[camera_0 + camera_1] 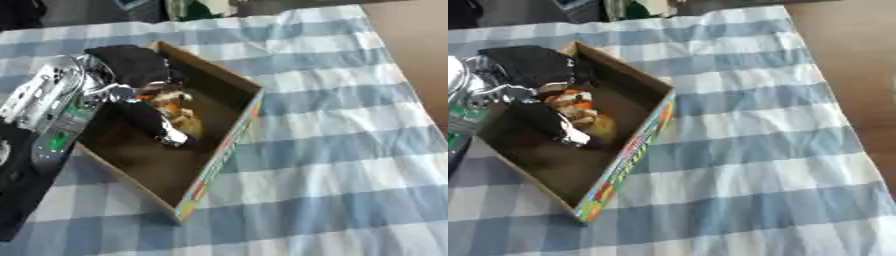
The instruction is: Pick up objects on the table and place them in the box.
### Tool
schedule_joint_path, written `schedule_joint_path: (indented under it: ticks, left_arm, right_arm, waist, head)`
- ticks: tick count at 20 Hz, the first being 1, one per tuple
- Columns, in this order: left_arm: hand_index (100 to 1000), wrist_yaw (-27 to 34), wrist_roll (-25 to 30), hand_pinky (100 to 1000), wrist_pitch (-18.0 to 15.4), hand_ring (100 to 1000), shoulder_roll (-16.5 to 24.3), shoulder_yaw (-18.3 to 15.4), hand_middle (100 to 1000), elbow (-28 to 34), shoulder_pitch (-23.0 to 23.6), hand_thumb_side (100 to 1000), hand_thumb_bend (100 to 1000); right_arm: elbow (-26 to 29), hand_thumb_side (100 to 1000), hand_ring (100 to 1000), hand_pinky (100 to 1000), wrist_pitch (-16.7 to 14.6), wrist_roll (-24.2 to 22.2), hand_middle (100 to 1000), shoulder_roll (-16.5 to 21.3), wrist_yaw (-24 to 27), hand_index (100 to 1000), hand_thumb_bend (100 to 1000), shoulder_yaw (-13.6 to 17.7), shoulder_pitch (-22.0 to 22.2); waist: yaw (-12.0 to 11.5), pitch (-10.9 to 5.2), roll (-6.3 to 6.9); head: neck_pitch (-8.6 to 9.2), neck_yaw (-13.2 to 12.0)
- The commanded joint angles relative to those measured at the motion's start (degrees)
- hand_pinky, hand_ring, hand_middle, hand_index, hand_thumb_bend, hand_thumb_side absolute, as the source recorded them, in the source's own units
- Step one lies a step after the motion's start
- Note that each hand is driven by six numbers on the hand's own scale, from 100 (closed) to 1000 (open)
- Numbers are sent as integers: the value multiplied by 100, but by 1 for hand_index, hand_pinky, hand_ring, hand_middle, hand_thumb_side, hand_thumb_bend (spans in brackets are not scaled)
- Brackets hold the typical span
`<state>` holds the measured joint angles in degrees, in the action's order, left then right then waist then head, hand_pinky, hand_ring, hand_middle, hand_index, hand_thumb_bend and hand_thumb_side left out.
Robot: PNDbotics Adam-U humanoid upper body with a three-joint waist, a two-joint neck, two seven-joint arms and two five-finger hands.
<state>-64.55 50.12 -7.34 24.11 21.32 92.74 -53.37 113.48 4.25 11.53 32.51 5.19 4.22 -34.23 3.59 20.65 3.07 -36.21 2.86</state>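
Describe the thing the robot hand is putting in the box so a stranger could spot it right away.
On the blue-and-white checked cloth sits an open cardboard box with a colourful printed rim. Inside it, under the left hand, lie small orange, white and yellowish objects. They are the only bright things against the box's brown floor; what they are cannot be made out.

No legible text, brand, number or sign is being shown in either view. Bright multicoloured printing is being displayed along the outer side wall of the box [229, 150], but it is being rendered too blurred for any letters or figures to be made out.
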Motion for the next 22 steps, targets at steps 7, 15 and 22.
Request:
schedule_joint_path:
  ticks: [7,15,22]
  left_arm:
    - [939,244,-801,725,390,873,-57,-511,844,419,-176,1000,619]
    - [895,1280,-2902,648,1111,798,-174,-1033,779,1118,-245,1000,469]
    - [820,2158,-4269,553,1680,708,-191,-1284,683,1341,-181,1000,114]
  right_arm:
    - [111,574,880,747,16,40,630,94,34,822,100,75,-30]
    - [111,574,879,747,16,67,630,87,33,822,100,78,-48]
    - [111,574,879,747,18,100,630,74,31,821,100,93,-49]
  waist:
    - [1,-147,-34]
    - [-26,-176,-56]
    - [-42,-188,-87]
  head:
    - [17,23]
    - [-15,43]
    - [-7,59]
